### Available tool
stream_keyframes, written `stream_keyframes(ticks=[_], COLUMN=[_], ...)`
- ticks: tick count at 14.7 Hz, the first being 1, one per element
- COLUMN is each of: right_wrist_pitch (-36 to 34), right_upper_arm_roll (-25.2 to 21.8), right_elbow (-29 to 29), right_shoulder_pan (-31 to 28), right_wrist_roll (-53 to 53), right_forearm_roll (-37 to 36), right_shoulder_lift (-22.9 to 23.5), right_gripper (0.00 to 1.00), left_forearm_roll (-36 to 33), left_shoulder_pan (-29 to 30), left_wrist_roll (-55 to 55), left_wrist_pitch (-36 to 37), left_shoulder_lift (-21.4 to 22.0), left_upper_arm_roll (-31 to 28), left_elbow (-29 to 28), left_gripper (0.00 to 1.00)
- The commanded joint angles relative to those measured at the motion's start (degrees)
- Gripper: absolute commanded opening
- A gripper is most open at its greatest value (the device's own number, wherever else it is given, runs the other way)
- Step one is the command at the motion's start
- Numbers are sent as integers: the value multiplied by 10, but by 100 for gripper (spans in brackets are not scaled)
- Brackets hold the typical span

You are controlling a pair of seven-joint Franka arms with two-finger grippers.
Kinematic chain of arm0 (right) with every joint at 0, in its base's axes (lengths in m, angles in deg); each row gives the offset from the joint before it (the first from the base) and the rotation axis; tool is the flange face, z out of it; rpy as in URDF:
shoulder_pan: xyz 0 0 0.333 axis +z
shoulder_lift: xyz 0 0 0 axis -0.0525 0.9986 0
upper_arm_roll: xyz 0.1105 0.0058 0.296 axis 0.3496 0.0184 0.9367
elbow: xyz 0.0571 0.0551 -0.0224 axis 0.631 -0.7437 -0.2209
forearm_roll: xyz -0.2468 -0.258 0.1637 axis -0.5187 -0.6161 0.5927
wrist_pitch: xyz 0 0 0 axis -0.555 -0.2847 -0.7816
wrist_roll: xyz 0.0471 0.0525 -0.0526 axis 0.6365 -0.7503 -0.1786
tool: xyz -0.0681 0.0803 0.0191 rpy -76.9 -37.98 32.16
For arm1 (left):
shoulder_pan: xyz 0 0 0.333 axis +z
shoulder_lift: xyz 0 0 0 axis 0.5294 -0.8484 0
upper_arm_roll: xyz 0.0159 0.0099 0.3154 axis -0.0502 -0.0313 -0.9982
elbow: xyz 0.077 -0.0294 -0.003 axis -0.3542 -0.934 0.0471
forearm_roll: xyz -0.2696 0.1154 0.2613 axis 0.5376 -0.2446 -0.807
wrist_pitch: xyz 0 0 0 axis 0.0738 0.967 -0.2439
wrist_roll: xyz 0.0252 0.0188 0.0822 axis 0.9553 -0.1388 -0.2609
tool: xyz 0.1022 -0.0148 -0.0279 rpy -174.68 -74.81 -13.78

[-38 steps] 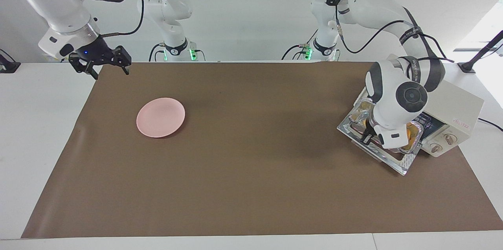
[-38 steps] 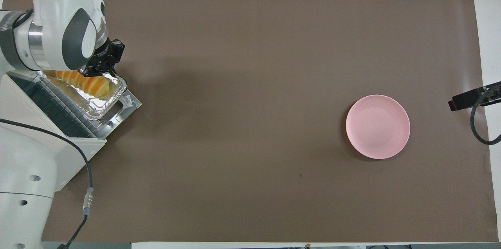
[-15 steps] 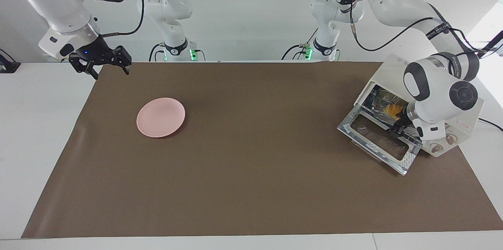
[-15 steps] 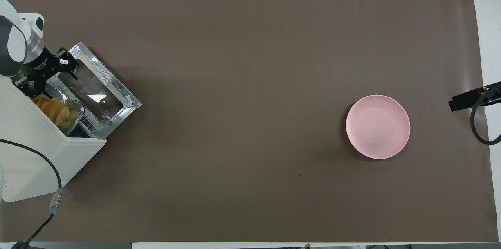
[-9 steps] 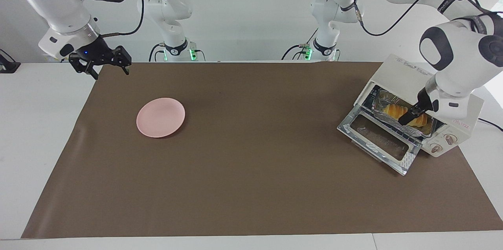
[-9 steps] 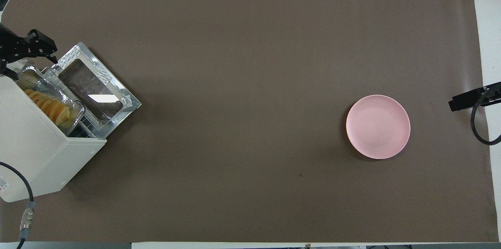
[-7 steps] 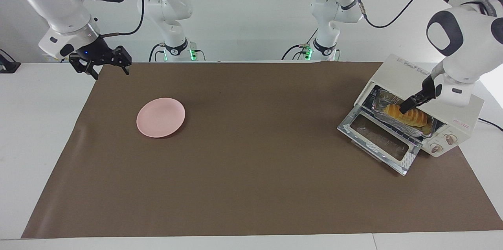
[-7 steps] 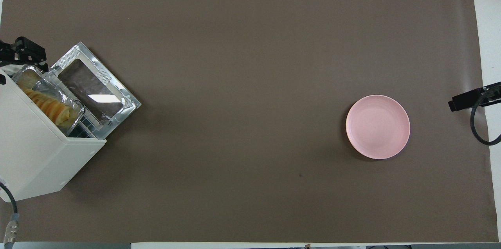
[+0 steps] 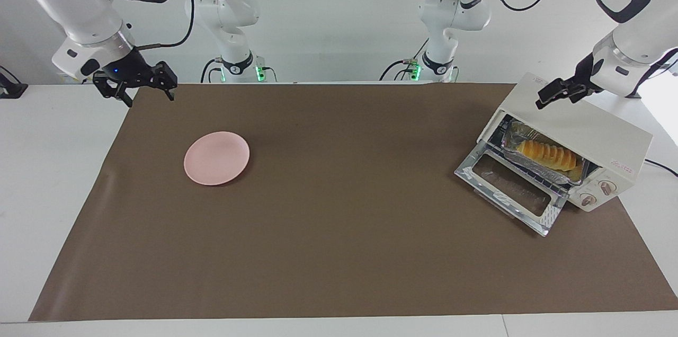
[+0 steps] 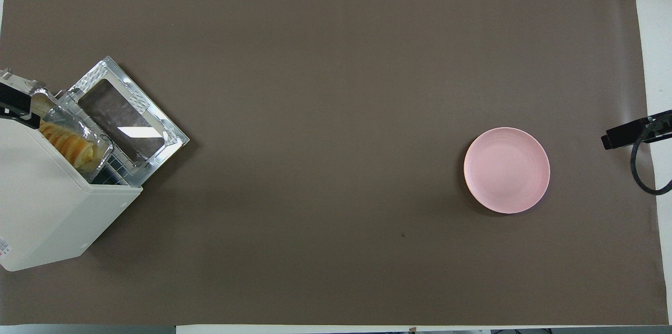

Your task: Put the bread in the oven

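The golden ridged bread [image 9: 546,153] lies in a crinkled foil tray [image 9: 513,135] on the wire rack inside the cream oven [image 9: 588,126]. The oven stands at the left arm's end of the table, and its glass door [image 9: 507,194] is dropped open. In the overhead view the bread [image 10: 67,141] shows just inside the oven [image 10: 47,208] mouth, with the door [image 10: 128,118] flat in front. My left gripper [image 9: 556,96] is open and empty, raised over the oven's top. My right gripper [image 9: 142,91] is open and empty and waits over the table edge at the right arm's end.
A round pink plate [image 9: 216,158] lies bare on the brown mat toward the right arm's end; it also shows in the overhead view [image 10: 507,170]. The oven's cable runs off the table at the left arm's end.
The left gripper pushed the foil tray with the bread from the open door into the oven, let go, then rose out and now hangs over the oven's top. The right arm has not moved.
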Motion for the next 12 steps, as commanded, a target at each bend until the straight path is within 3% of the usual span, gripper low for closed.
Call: stream_keyframes(ticks=[1, 3, 6, 12], right_wrist_pitch=[-1, -1, -1, -1], right_upper_arm_roll=[8, 8, 8, 8], right_elbow=[-16, -16, -16, -16], right_shoulder_pan=[-9, -8, -8, -9], right_wrist_roll=[7, 7, 7, 7], right_forearm_roll=[-6, -6, -6, -6], right_shoulder_lift=[-15, -15, -15, -15], right_gripper=[100, 100, 100, 100], left_forearm_roll=[-2, -44, -48, -54], left_shoulder_pan=[91, 114, 116, 122], left_wrist_roll=[-40, -56, -46, 44], left_wrist_pitch=[12, 13, 4, -1], left_shoulder_lift=[18, 36, 69, 91], left_upper_arm_roll=[114, 170, 174, 171], left_elbow=[-22, -47, -96, -115], left_gripper=[100, 100, 100, 100])
